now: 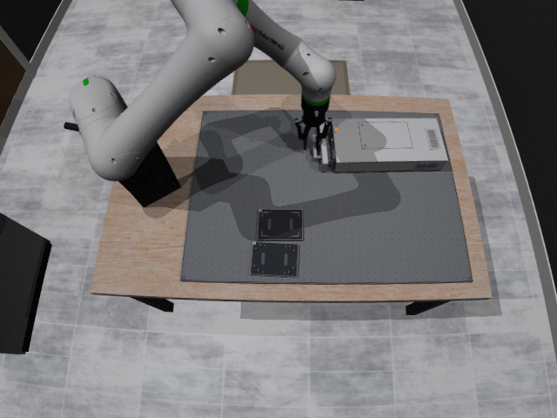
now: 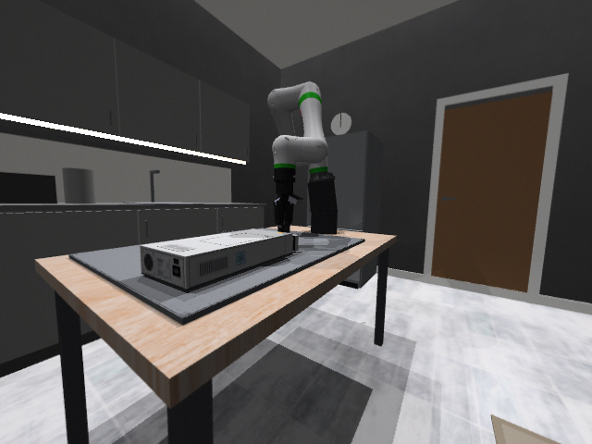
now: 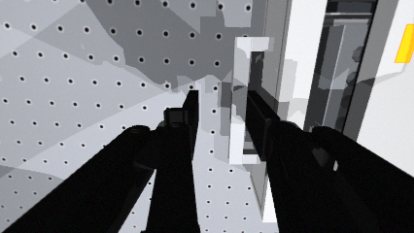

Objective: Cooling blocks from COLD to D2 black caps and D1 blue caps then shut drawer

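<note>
The cooler COLD (image 1: 391,153) (image 2: 267,255) (image 3: 386,114) has its lamp (image 1: 335,129) (image 3: 404,44) lit orange. Its drawer front (image 1: 324,157) (image 3: 302,29) stands a little out from the housing. In the wrist view, the gap shows dark and clear parts and some dark round shapes; cap colours cannot be told. My gripper (image 1: 312,144) (image 2: 283,230) (image 3: 222,105) is part open and points down at the handle (image 3: 236,146). One finger is inside the handle, between bar and drawer front; the other is outside, apart from the bar. Slots D1 (image 1: 280,225) and D2 (image 1: 274,259) hold no block.
The grey perforated deck (image 1: 359,252) (image 2: 119,279) (image 3: 63,78) lies on the wooden table (image 1: 135,265) (image 2: 157,346). COLD stands at its back right in the top view. The arm's black pedestal (image 1: 150,179) (image 2: 323,205) is at the left there, and the arm reaches over the deck's back.
</note>
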You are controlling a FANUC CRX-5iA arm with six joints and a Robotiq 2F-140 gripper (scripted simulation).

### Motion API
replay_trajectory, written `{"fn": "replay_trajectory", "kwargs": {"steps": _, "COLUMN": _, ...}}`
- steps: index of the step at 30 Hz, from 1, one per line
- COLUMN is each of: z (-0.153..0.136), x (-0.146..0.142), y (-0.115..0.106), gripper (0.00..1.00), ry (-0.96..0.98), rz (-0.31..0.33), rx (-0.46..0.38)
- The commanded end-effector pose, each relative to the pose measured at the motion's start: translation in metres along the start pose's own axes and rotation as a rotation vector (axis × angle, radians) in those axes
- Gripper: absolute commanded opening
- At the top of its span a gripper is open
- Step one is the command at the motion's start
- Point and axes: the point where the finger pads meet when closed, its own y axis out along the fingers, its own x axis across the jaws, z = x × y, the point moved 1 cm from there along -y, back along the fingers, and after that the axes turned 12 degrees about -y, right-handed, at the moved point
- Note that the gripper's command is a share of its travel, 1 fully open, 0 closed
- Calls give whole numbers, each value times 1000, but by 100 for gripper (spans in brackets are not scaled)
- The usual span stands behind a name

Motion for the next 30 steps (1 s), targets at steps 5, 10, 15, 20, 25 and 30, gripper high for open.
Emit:
{"fn": "replay_trajectory", "kwargs": {"steps": 5, "z": 0, "x": 1, "y": -1, "gripper": 34, "ry": 0, "rz": -2, "rx": 0}}
{"fn": "replay_trajectory", "kwargs": {"steps": 10, "z": 2, "x": -6, "y": -1, "gripper": 34, "ry": 0, "rz": -2, "rx": 0}}
{"fn": "replay_trajectory", "kwargs": {"steps": 15, "z": 3, "x": -12, "y": -1, "gripper": 34, "ry": 0, "rz": -2, "rx": 0}}
{"fn": "replay_trajectory", "kwargs": {"steps": 20, "z": 4, "x": -16, "y": -1, "gripper": 34, "ry": 0, "rz": -2, "rx": 0}}
{"fn": "replay_trajectory", "kwargs": {"steps": 25, "z": 5, "x": -23, "y": -1, "gripper": 34, "ry": 0, "rz": -2, "rx": 0}}
{"fn": "replay_trajectory", "kwargs": {"steps": 30, "z": 7, "x": -29, "y": -1, "gripper": 34, "ry": 0, "rz": -2, "rx": 0}}
